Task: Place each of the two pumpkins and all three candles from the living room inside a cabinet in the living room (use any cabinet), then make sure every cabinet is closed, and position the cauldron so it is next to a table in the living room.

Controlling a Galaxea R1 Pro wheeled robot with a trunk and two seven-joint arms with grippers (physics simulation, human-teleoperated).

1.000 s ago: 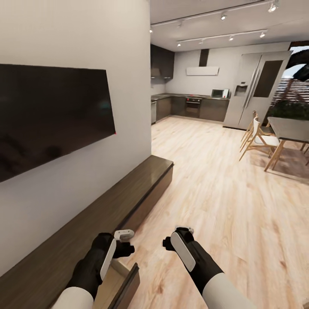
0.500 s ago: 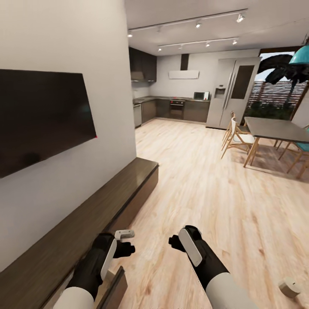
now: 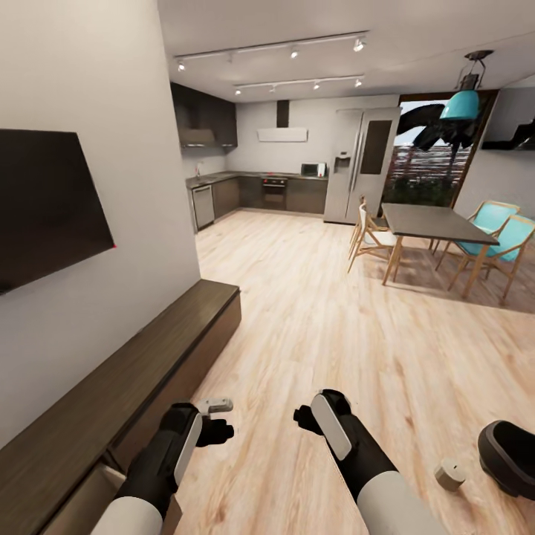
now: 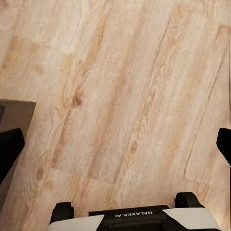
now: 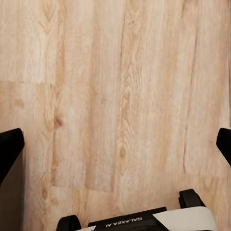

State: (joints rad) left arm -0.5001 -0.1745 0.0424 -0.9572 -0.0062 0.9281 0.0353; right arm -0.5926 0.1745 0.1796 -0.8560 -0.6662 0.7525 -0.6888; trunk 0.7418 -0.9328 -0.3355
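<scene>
The floor (image 3: pixel 319 312) is pale honey wood with darker grain streaks and knots. The cabinet (image 3: pixel 141 364) along the wall is dark brown. The cauldron (image 3: pixel 509 457) is matte black; the candle (image 3: pixel 449 474) beside it is beige-grey. Both arms are black at the wrist with white panels and white sleeves. The wall is off-white, the screen (image 3: pixel 44 204) on it black. The dining chairs (image 3: pixel 494 234) have teal or white seats on light wooden frames; the hanging lamp (image 3: pixel 462 104) is teal.
</scene>
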